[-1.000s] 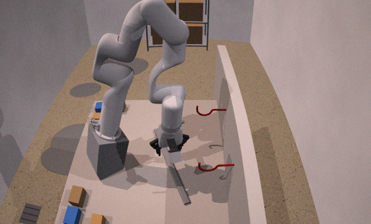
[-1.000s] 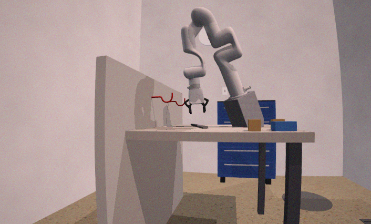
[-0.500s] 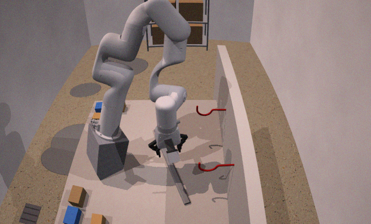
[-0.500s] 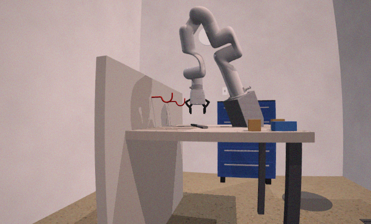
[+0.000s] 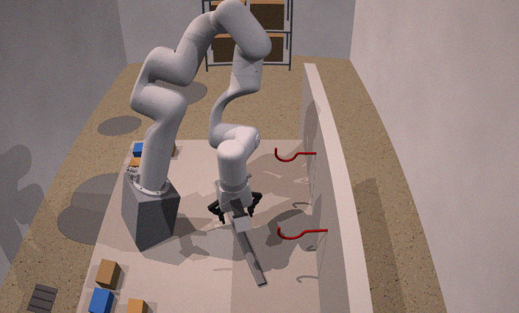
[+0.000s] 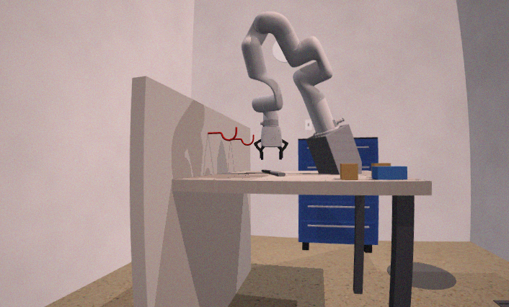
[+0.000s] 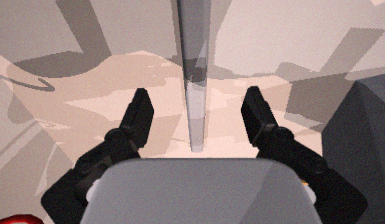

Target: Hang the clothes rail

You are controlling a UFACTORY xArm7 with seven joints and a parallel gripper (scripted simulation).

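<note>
Rail (image 5: 250, 252) lies flat on the table (image 5: 199, 280), well short of both hooks (image 5: 292, 157), so I judge nothing done: my gripper (image 7: 196, 98) hangs above its middle, jaws fully open and empty; grasp, lift, hang and release remain.

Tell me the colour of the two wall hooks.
Red. Both hooks stand out best in the top view, jutting from the pale wall panel.

Light: hard and uneven, no glare.
Shadows: several overlapping ones of the arm (image 5: 164, 97) on the table (image 5: 199, 272) — also on walls.
Edges: straight lines bend.
Sharpness: slightly grainy.
</note>
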